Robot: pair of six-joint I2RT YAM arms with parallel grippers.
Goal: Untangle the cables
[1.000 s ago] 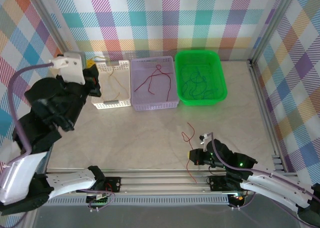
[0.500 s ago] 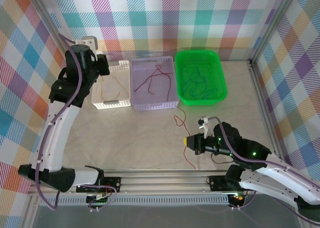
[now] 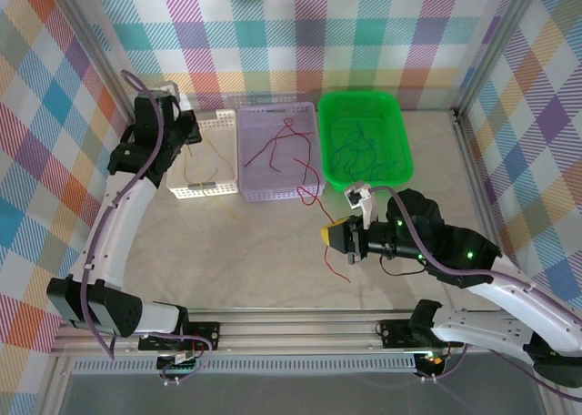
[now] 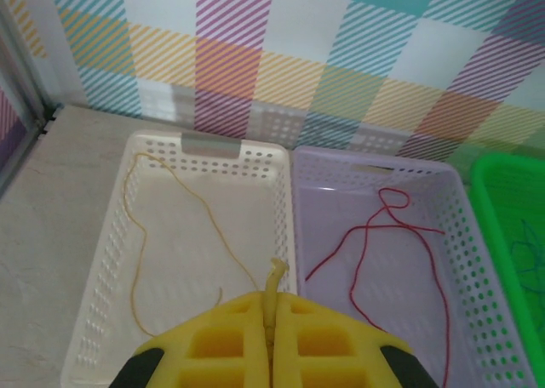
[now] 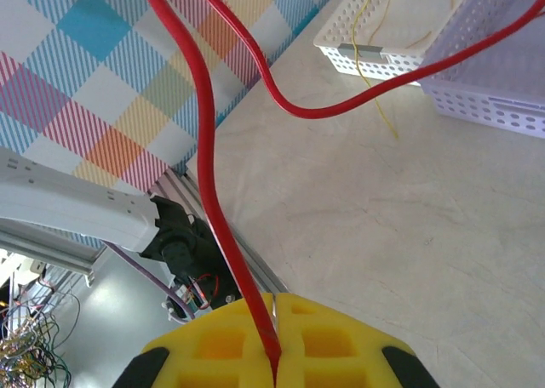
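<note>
One red cable [image 5: 207, 150] is pinched tight between the closed yellow fingers [image 5: 332, 345] of the right gripper [image 5: 274, 333]. It runs up and away from the fingertips, and a loop of it bends off toward the lilac basket [image 5: 485, 107] ahead and to their right. One yellow cable [image 4: 213, 224] is squeezed between the closed fingers of the left gripper [image 4: 271, 320] and hangs down from them over the near rim of the white basket [image 4: 102, 286]. A second red cable [image 4: 400, 228] lies in the lilac basket, ahead and right of those fingers, and blue and green cables [image 3: 359, 151] lie in the green tub [image 3: 359, 94] past it.
</note>
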